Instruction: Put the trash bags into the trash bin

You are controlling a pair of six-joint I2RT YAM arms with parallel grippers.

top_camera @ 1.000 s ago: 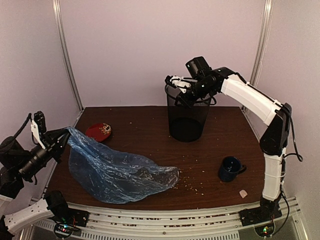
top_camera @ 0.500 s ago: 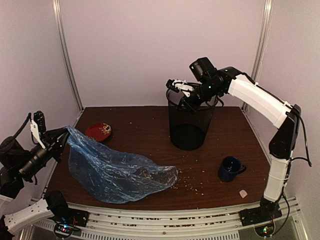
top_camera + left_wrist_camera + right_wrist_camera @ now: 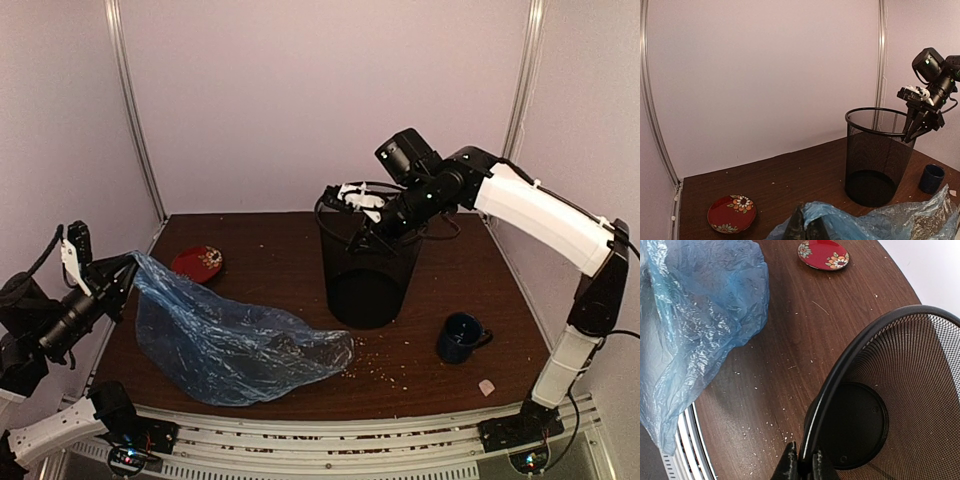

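Round black wire-mesh trash bin (image 3: 368, 270) stands far-middle on the brown worktop (image 3: 290, 250). Right fingers (image 3: 374, 226) are clamped on its rolled rim, one inside, one outside. Left fingers (image 3: 805, 230) are pinched tight on a raised corner of the thin light-blue plastic trash bag (image 3: 240, 345). The rest sprawls left-near, its hem close to the near worktop edge. Bare wood lies between bag and bin. Red flowered plate (image 3: 197, 263) sits far left. Dark blue mug (image 3: 460, 337) sits right-near, apart from the bin.
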